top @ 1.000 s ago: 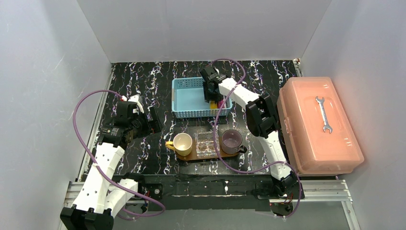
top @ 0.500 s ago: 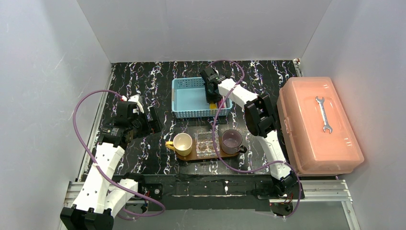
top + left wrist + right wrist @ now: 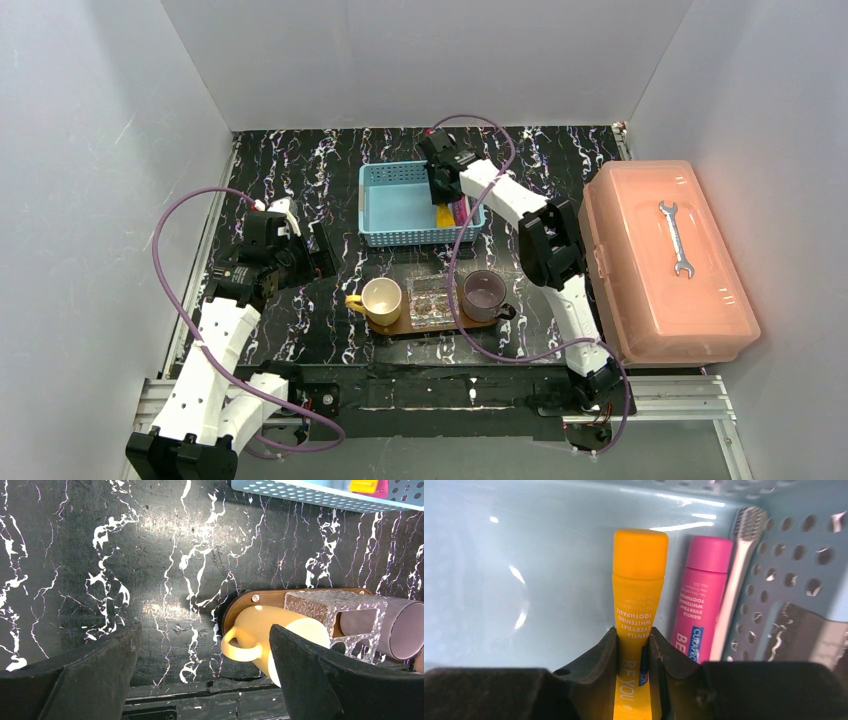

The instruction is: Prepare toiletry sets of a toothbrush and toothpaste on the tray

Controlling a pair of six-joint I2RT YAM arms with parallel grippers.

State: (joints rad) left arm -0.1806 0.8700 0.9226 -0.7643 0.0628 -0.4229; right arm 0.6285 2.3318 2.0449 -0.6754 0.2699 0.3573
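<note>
Inside the light-blue basket (image 3: pixel 794 555), the yellow-orange toothpaste (image 3: pixel 639 580) lies next to the pink toothpaste (image 3: pixel 701 595), and a pale toothbrush (image 3: pixel 736 570) rests against the perforated wall. My right gripper (image 3: pixel 633 640) is shut on the yellow tube, one jaw pressed on each side of its lower body. The top view has this gripper (image 3: pixel 443 190) over the basket's right part. The dark-brown tray (image 3: pixel 270 597) sits at the near middle. My left gripper (image 3: pixel 204 630) hangs open over the bare table left of the tray, holding nothing.
On the tray stand a cream cup (image 3: pixel 381 298), a clear textured holder (image 3: pixel 431 299) and a purple cup (image 3: pixel 484 290). A big salmon-pink box (image 3: pixel 660 265) with a wrench (image 3: pixel 678 238) on its lid fills the right side. White walls enclose the table.
The right gripper's jaws have narrowed onto the yellow toothpaste, and the wrist has shifted slightly toward the far side of the basket. The left arm has stayed still.
</note>
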